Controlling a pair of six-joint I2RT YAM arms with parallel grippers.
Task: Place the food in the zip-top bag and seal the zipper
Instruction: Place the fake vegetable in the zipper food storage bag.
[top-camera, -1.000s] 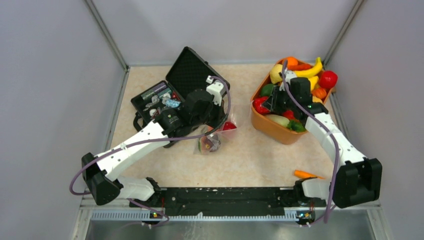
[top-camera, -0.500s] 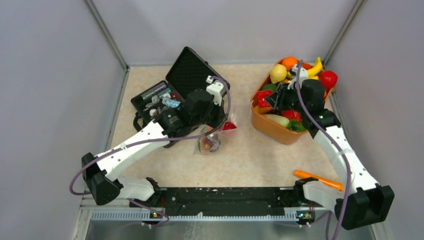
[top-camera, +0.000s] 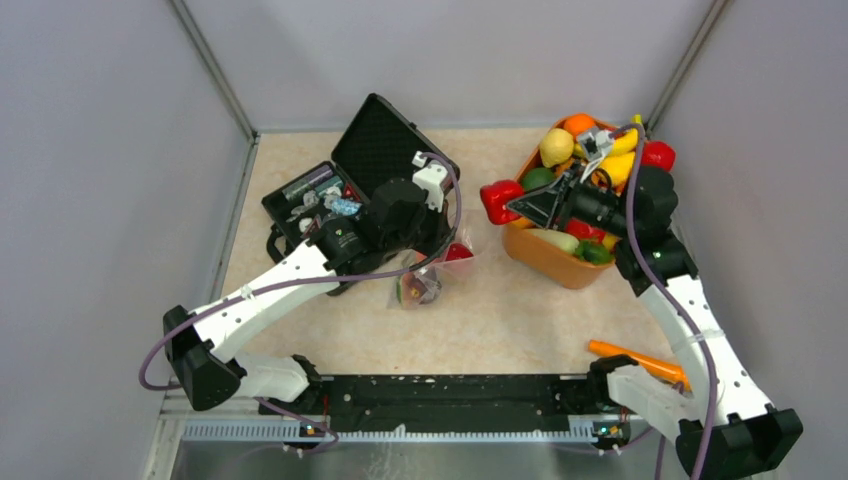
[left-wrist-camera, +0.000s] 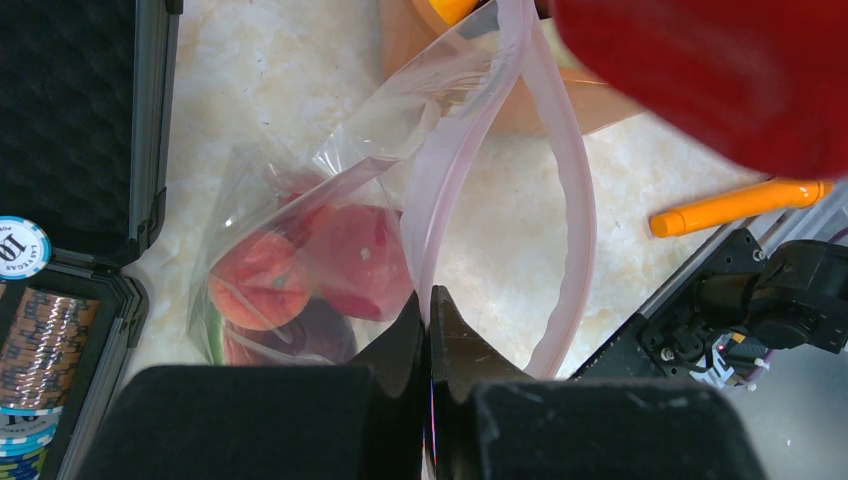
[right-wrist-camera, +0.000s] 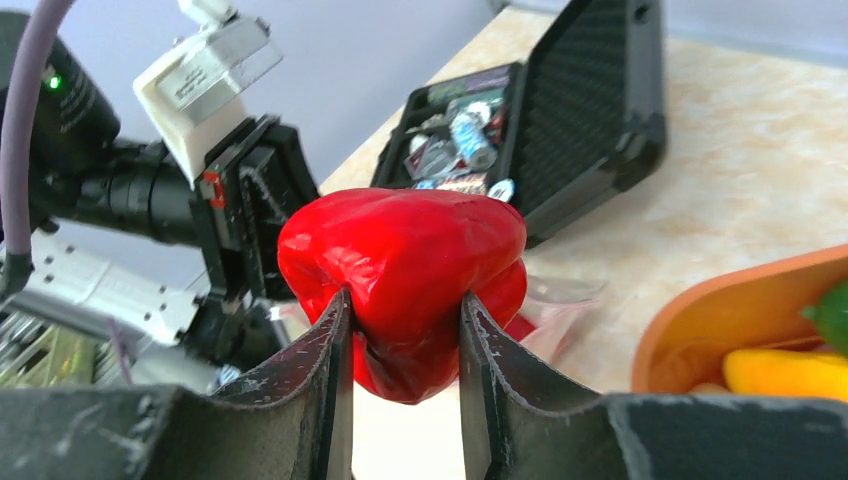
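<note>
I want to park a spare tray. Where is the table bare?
Bare: the wide strip between bag and base rail, and the back patch between case and bowl. Crowded: where the left hand holds the bag by the case.

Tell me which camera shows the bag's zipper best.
Left wrist: the zipper loops open close up, pinched by the left gripper. Top view shows only a small crumpled bag; right wrist, a sliver behind the red pepper.

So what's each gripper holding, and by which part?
Right gripper clamps the glossy red toy pepper across its lower sides. Left gripper, shut, pinches the clear plastic zip-top bag by its pink-red zipper strip at the mouth.
</note>
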